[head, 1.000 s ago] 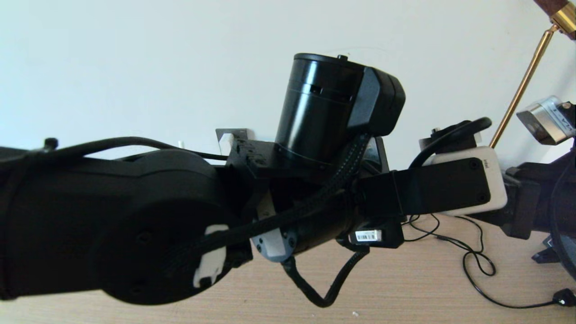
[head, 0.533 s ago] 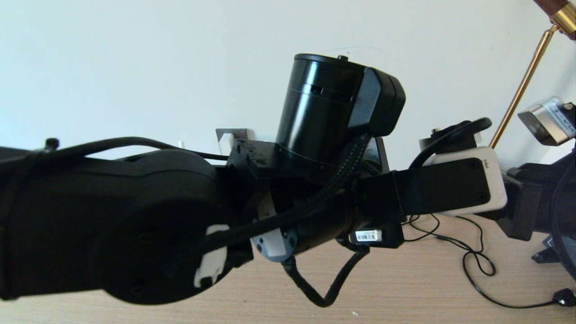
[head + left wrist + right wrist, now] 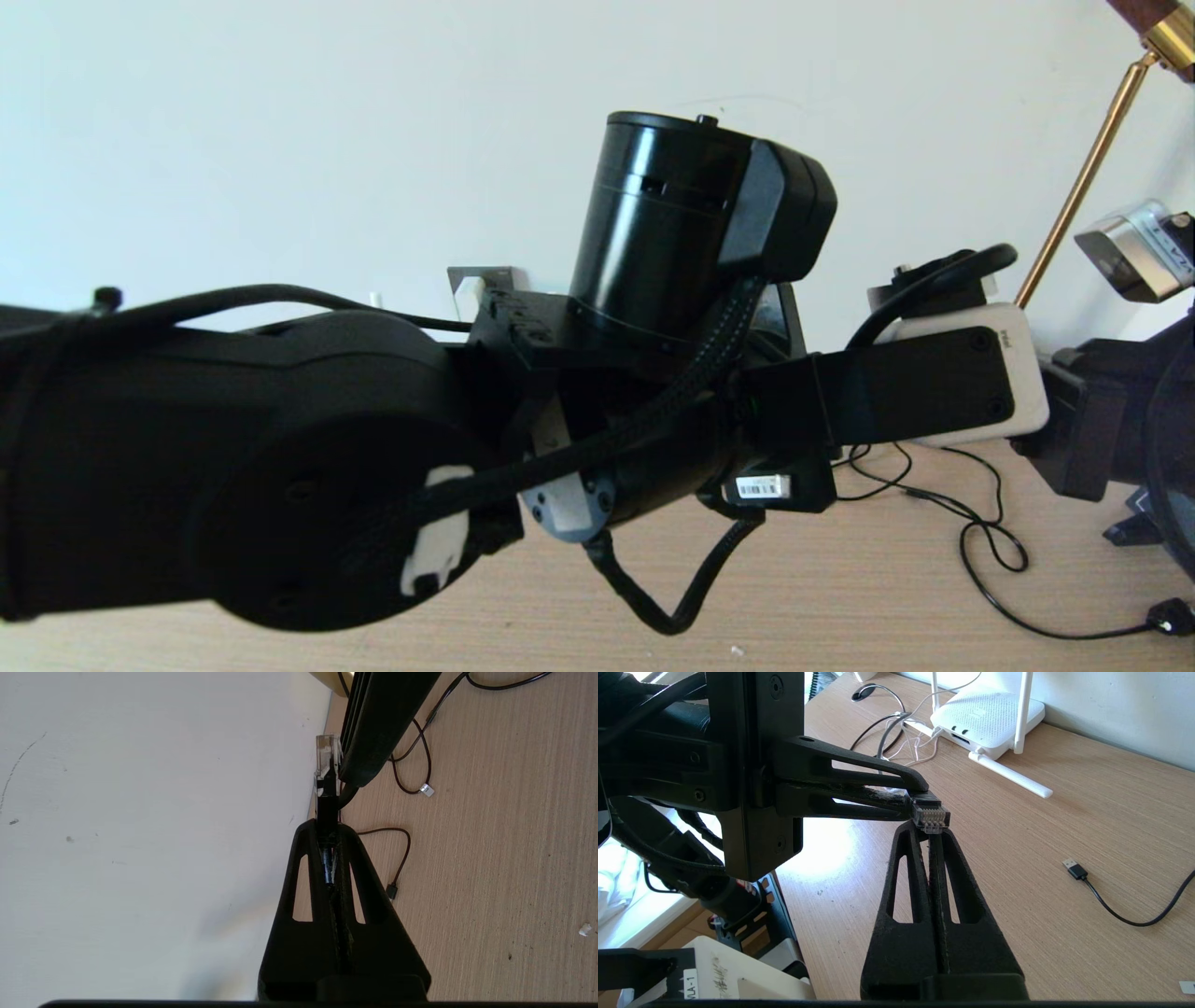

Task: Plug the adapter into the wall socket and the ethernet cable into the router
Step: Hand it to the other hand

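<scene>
Pale plain wall [image 3: 280,121], light wood-grain desk [image 3: 1064,812], brass lamp stem [image 3: 1083,187], bright daylight

Ethernet cable [image 3: 930,814]: black sleeve, clear-tipped plug with contacts visible, held above the bench with the plug projecting past the left tool's [image 3: 908,798] closed fingertips. Router [image 3: 987,716]: flat white box with slim white antennas, one lying flat; it rests on the bench against the far wall, dark ports facing outward.

Left gripper [image 3: 327,828]: black fingers pinched tight on the cable just behind the plug.
Black ethernet cable with clear plug tip [image 3: 327,772]: sticks out, middle of frame.
Light wooden table [image 3: 504,858]: right side.
</scene>
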Motion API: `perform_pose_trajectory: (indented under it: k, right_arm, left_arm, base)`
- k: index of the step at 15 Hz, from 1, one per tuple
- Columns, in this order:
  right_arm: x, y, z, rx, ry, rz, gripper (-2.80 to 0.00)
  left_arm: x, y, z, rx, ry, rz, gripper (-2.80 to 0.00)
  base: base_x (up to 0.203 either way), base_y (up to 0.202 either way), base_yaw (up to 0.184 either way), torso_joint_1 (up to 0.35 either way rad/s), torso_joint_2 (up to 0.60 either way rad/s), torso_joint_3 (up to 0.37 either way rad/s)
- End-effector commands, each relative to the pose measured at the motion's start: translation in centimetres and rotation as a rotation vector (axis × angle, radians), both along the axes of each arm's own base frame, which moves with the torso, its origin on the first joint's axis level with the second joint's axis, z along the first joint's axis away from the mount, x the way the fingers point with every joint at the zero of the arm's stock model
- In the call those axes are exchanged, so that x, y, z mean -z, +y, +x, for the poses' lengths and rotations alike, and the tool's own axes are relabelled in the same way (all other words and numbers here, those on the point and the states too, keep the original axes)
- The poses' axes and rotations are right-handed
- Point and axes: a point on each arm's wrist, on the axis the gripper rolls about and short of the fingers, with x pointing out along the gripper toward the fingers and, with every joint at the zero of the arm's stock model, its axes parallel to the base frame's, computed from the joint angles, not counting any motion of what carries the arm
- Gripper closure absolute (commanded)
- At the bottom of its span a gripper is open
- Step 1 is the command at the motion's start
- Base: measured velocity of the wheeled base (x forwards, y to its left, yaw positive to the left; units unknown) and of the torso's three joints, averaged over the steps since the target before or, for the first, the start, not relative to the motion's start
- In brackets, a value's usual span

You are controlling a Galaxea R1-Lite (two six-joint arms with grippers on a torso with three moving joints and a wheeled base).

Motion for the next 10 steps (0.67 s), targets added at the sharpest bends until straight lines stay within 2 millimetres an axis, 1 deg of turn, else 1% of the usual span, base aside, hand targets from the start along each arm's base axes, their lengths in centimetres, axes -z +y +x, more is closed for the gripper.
perform_pose_trajectory:
  k: [1,5,6,7,10]
  right_arm:
    - [-0.11,-0.01,-0.07,-0.004,-0.006,0.004,0.00]
    - [-0.11,-0.08,-0.31,-0.004,-0.009,0.003,0.00]
    - [-0.12,-0.10,-0.38,-0.005,-0.014,0.001,-0.04]
    - [-0.10,-0.09,-0.35,-0.005,-0.012,0.002,-2.80]
    - [-0.14,-0.09,-0.35,-0.005,-0.013,0.003,-2.80]
  left_arm:
    - [0.11,-0.04,0.00,0.007,-0.001,0.006,0.00]
    - [0.12,-0.05,-0.02,0.018,0.001,0.005,0.00]
    - [0.15,-0.09,0.00,0.018,0.002,0.005,0.00]
    - [0.17,-0.09,-0.01,0.018,0.002,0.006,0.00]
    - [0.18,-0.07,-0.03,0.025,0.002,0.002,0.00]
  base:
    - [0.000,0.000,0.000,0.000,0.00,0.000]
    - [0.000,0.000,0.000,0.000,0.00,0.000]
    - [0.000,0.000,0.000,0.000,0.00,0.000]
    - [0.000,0.000,0.000,0.000,0.00,0.000]
    - [0.000,0.000,0.000,0.000,0.00,0.000]
